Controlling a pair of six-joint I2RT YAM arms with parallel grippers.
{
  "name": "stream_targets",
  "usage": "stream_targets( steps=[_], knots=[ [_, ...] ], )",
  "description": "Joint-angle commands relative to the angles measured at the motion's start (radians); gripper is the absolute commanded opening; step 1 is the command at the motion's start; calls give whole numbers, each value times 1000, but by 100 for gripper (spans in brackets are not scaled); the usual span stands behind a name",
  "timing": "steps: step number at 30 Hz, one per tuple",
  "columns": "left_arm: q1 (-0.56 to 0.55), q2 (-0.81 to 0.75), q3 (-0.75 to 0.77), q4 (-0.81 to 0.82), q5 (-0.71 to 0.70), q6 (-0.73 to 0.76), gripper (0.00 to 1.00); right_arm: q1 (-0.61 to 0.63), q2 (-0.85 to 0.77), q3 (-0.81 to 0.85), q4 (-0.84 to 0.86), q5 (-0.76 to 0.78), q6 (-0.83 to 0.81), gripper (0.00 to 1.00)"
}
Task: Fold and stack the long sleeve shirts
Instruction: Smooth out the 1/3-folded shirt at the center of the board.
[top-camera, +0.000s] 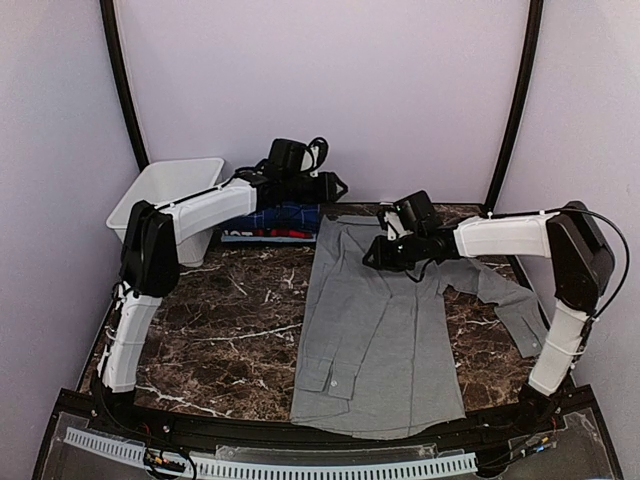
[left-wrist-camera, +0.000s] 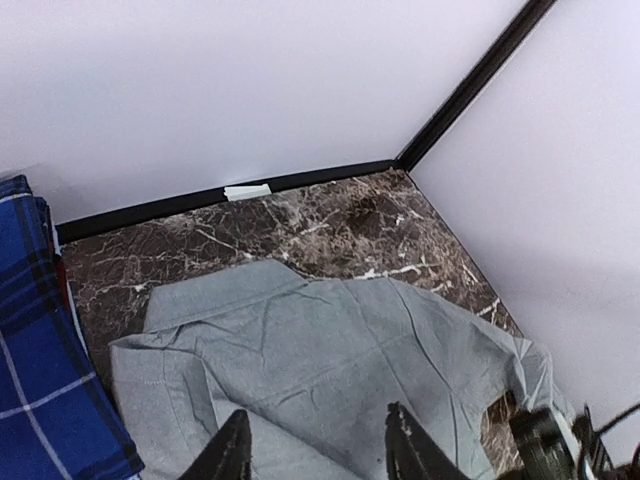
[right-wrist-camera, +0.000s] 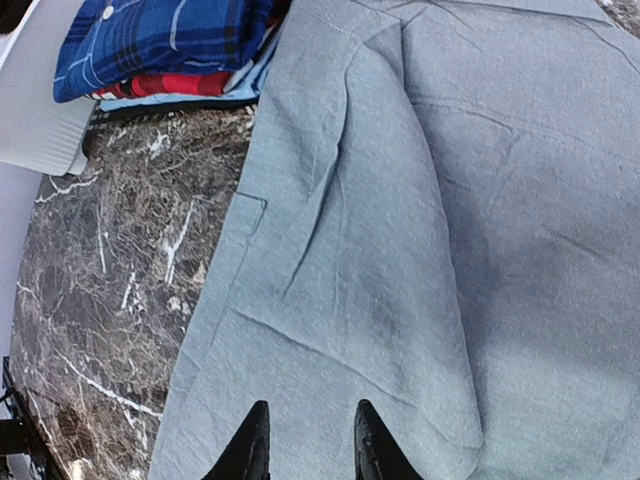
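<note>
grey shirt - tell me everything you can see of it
The grey shirt is plain light grey cloth, softly creased, lying flat on the marble table, collar toward the far wall, hem at the near edge. One sleeve is folded in along its left side; the other trails out to the right. Its far left corner sits by the folded stack. The right gripper hangs over it, open, gripping nothing.
</note>
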Motion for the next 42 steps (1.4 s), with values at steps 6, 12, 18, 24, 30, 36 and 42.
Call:
stream_targets(
  steps=[6, 12, 18, 24, 30, 36, 42],
  knots=[
    [-23, -279, -498, 120, 103, -102, 33, -57, 181, 139, 119, -205, 10, 26],
    [-42, -320, -684, 166, 224, -134, 28, -80, 292, 199, 172, -270, 47, 26],
    [-86, -332, -825, 205, 277, -149, 28, -122, 365, 224, 206, -311, 80, 26],
    [-93, -325, -898, 191, 246, -146, 28, -154, 394, 207, 233, -320, 112, 25],
    [-93, -321, -928, 111, 187, -128, 28, -164, 385, 205, 222, -316, 112, 25],
    [-92, -326, -940, 52, 161, -118, 28, -173, 307, 195, 170, -257, 81, 26],
    [-93, -349, -935, 19, 162, -96, 28, -180, 145, 99, 151, -169, 72, 27]
  ],
)
